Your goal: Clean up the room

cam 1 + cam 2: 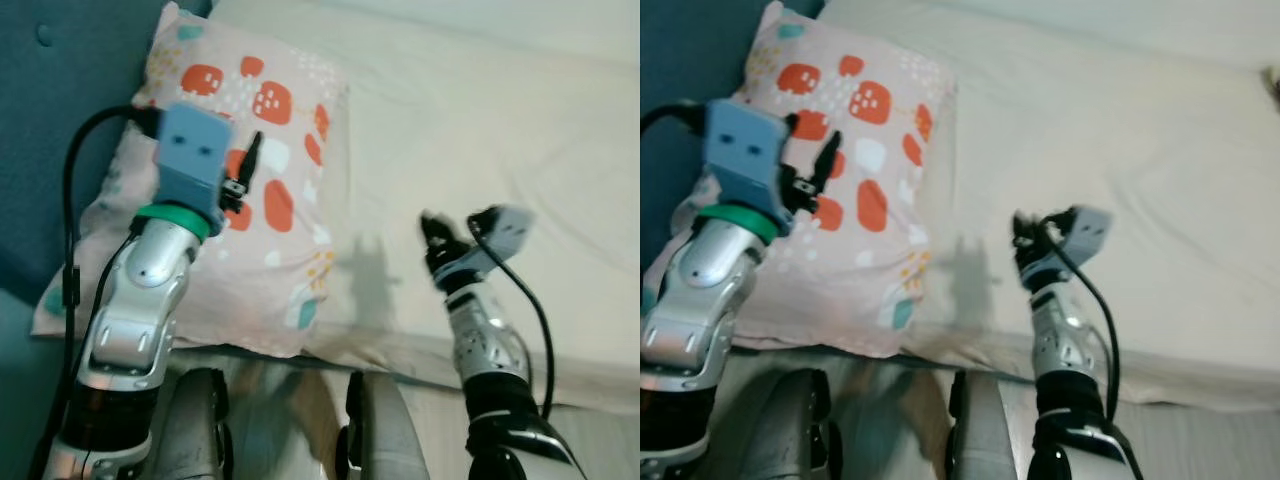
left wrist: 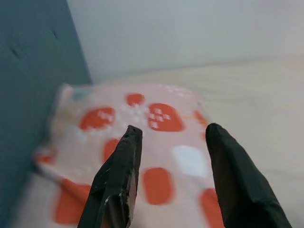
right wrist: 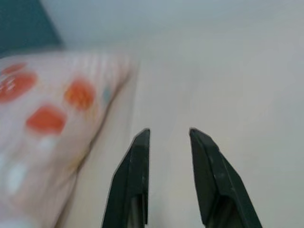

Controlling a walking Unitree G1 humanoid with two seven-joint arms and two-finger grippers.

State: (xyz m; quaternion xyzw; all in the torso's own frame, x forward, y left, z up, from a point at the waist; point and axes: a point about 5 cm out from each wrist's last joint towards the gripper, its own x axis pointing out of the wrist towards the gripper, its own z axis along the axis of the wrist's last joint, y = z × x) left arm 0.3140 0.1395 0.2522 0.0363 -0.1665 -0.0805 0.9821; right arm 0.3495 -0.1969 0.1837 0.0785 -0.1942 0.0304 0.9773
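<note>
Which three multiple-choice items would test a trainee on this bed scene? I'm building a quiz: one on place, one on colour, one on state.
1. Where is the left pincer?
A. Above the pillow
B. Under the bed
C. On the floor

2. What colour are the pillow's large blotches?
A. Green
B. Orange-red
C. Black

3. How do the right pincer's fingers stand?
A. Shut on the sheet
B. Gripping the pillow
C. Open, holding nothing

Answers:
1 A: head views show it over the pillow's patterned face.
2 B: orange-red patches dot the pinkish cover.
3 C: the right wrist view shows a gap, with cream bedsheet between the fingers.
</note>
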